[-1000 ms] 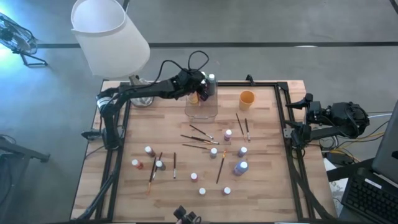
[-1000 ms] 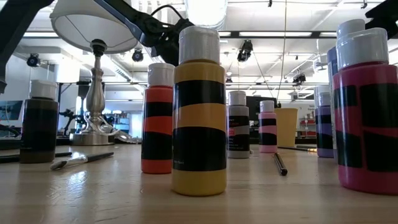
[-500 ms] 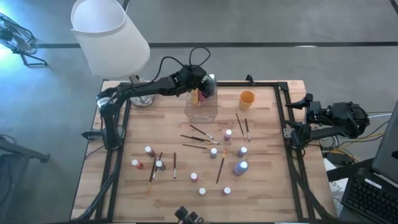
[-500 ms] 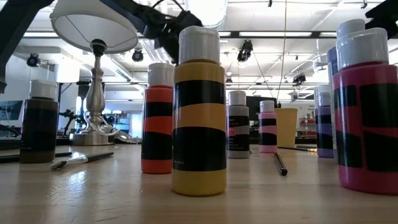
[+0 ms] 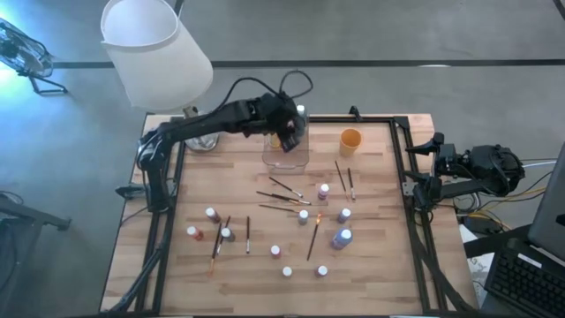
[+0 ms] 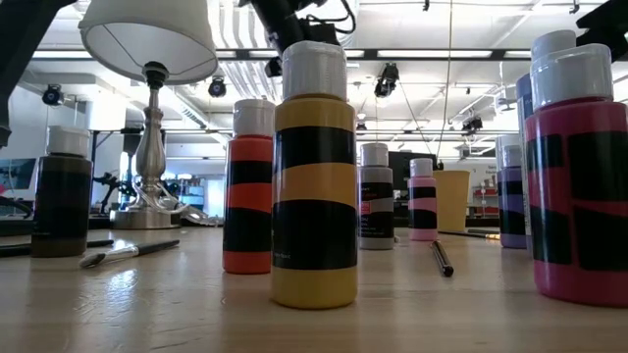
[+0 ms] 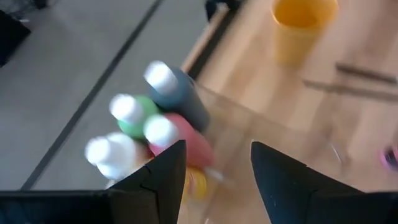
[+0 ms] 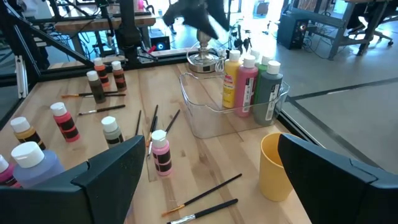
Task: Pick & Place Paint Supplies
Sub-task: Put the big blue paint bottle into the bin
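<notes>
Several paint bottles [image 7: 180, 134] with white caps stand upright at the far end of a clear plastic box [image 5: 285, 155] by the table's far edge. My left gripper [image 7: 217, 155] hovers above them, slanting down, open, with nothing between its fingers; the high view shows it over the box [image 5: 287, 132]. More bottles [image 5: 342, 237] stand loose on the wooden table, and thin dark paintbrushes [image 5: 282, 187] lie flat among them. My right gripper [image 8: 210, 149] waits open over the table's right edge [image 5: 422, 168].
An orange cup [image 5: 350, 140] stands right of the box near the far edge. A lamp with a white shade [image 5: 154, 53] rises at the far left corner. Black rails [image 5: 402, 177] frame the table. Bare wood lies near the box's left side.
My left gripper has risen from the box's far end to well above the bottles and tipped further downward. The bottles stay upright in the box. The loose bottles and brushes have not moved.
</notes>
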Controlling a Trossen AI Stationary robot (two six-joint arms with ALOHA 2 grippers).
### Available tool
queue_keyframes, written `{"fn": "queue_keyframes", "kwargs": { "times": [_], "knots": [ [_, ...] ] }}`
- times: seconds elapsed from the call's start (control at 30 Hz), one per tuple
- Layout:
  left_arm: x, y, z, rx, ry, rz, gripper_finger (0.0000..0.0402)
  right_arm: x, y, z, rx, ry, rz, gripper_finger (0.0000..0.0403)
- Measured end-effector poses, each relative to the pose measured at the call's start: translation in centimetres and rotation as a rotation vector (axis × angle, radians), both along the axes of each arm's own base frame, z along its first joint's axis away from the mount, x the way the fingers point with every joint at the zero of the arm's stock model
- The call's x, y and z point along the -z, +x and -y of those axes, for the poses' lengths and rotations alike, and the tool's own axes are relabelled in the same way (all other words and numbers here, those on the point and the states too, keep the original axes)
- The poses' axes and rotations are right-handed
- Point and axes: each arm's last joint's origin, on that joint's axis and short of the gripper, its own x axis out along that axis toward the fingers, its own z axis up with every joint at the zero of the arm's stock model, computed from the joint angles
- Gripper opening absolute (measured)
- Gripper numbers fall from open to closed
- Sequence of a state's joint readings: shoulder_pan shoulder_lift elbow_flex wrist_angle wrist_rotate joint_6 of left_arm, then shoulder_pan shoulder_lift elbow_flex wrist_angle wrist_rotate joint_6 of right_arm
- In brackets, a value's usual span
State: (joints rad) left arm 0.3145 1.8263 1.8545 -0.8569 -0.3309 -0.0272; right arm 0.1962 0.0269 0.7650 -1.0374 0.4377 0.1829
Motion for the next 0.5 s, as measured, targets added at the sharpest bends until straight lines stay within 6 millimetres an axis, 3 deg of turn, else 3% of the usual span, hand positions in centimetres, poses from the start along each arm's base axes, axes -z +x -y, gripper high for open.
{"fn": "queue_keyframes", "kwargs": {
  "times": [0.3, 0.5],
  "knots": [
    [3.5, 0.2, 2.7, 0.053, -0.05, -0.138, 0.0185, 0.0, 0.0, 0.0, 0.0, 0.0, 0.0, 0.0364],
    [6.4, 0.2, 2.5, 0.031, -0.055, -0.164, 0.0175, 0.0, 0.0, 0.0, 0.0, 0.0, 0.0, 0.0364]
  ]
}}
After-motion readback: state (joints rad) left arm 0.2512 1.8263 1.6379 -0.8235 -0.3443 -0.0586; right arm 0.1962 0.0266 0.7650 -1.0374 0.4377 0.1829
